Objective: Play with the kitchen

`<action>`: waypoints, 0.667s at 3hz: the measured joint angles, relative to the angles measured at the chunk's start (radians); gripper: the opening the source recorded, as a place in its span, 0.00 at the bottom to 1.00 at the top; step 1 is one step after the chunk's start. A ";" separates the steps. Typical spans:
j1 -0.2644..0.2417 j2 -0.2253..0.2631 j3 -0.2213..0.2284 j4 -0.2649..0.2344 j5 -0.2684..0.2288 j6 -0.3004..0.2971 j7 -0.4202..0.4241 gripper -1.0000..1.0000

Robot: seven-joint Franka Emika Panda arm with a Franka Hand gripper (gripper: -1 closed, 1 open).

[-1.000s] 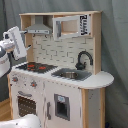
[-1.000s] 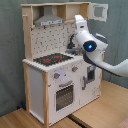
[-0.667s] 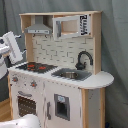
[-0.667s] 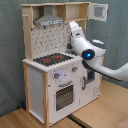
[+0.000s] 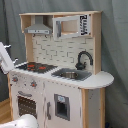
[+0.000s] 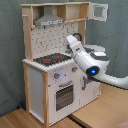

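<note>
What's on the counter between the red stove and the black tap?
The sink sits between the hob and the black faucet, its basin looking empty in the first exterior view. In the second exterior view the arm hides that stretch.

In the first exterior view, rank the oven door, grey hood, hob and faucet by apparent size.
Largest to smallest:
1. oven door
2. hob and grey hood look alike, so unranked
3. faucet

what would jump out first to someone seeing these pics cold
The toy kitchen fills both exterior views, its black-and-red hob on the counter beside the sink with its black faucet. In the second exterior view the white robot arm reaches in from the second exterior view's right, and the upper cupboard door hangs open.
</note>
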 joint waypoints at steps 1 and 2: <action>0.058 -0.002 0.020 -0.067 -0.078 0.034 0.022 1.00; 0.101 -0.002 0.031 -0.148 -0.145 0.094 0.048 1.00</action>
